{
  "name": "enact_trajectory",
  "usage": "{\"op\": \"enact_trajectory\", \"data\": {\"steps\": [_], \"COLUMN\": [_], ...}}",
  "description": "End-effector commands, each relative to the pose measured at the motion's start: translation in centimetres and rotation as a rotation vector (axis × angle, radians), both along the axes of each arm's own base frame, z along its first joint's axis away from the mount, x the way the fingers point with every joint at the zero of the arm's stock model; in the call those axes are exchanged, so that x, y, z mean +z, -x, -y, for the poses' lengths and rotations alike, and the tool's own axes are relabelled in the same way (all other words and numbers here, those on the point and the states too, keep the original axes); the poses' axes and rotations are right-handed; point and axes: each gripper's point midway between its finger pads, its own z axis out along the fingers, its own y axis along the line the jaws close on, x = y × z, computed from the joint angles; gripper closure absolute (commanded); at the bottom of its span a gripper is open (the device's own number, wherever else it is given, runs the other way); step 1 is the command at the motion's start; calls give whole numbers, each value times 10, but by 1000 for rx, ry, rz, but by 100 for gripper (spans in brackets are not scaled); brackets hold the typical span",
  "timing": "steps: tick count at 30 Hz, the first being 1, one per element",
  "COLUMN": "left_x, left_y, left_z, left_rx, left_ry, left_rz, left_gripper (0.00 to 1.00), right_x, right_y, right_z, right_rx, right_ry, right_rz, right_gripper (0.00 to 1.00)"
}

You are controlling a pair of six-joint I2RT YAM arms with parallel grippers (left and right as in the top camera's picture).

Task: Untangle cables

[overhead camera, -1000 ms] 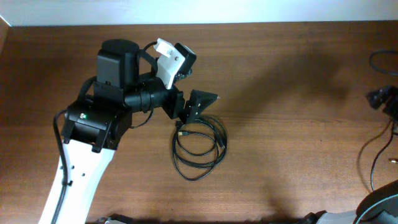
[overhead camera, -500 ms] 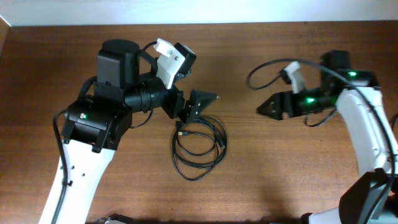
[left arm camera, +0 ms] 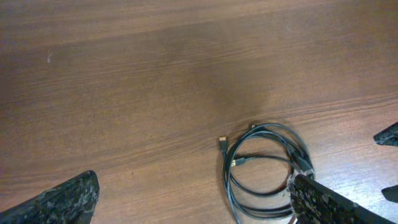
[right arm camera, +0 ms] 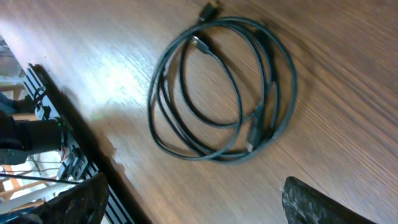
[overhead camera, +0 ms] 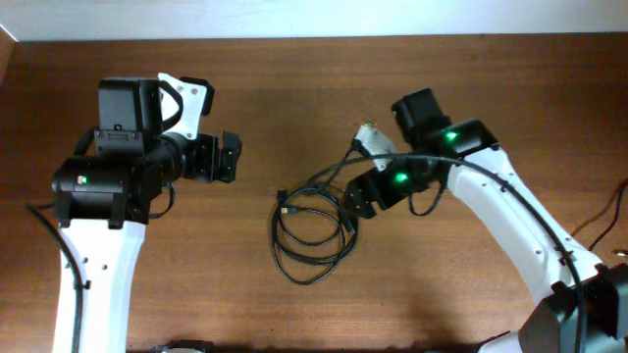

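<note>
The cables (overhead camera: 277, 235) are thin black cords lying in one flat coil on the wooden table, with small plugs showing at the upper left of the coil. My right gripper (overhead camera: 351, 204) is open and empty, at the coil's upper right edge. My left gripper (overhead camera: 231, 157) is open and empty, well to the left of the coil and apart from it. In the left wrist view the coil (left arm camera: 227, 177) lies just inside the right finger of my left gripper (left arm camera: 193, 205). In the right wrist view the coil (right arm camera: 153, 106) lies ahead of my right gripper's (right arm camera: 205, 202) spread fingers.
The right arm's own thicker black wire (overhead camera: 329, 176) loops beside the coil's top. The table's edge with a dark rack (right arm camera: 43, 118) shows at the left of the right wrist view. More wires hang at the far right (overhead camera: 613, 211). A white wall runs along the table's back edge.
My left gripper has drawn back to the left, away from the coil's top. My right arm has swung in from the right to the coil's upper right edge. The coil has not moved.
</note>
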Motion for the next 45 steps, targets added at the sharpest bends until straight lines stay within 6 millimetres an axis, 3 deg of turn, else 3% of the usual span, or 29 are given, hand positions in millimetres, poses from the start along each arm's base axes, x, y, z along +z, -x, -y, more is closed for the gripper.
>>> {"op": "enact_trajectory", "data": {"steps": [1,4,6,10,18,22,30,33,35,45], "left_x": [3,2,2,3,2,2,2,2,2,2], "left_y": [3,4,4,3,6,7,7,7,7,7], "left_z": [-27,-42,-43,-45,-82,-84,-84,-84,-84,-84], "left_rx": [108,159,164,171,298,304,304,304,304,304], "left_ry": [-110,-174,-180,-186,-175,-176,-176,-176,-176,-176], "left_rz": [13,8,9,14,-3,-4,-4,-4,-4,-4], "left_gripper": [1,1,1,1,1,1,1,1,1,1], "right_x": [-3,-24,-48,-74,-81,-95,-119,-139,-142,-149], "right_y": [12,30,37,53,80,79,80,68,68,73], "right_z": [-24,-45,-51,-68,-101,-118,-130,-119,-118,-120], "right_rx": [40,114,152,213,330,346,378,355,356,378], "right_ry": [7,44,126,160,161,189,235,328,335,371], "right_rz": [-18,-68,-85,-132,-88,-21,20,58,54,101], "right_gripper": [12,12,12,12,13,34,39,39,45,46]}}
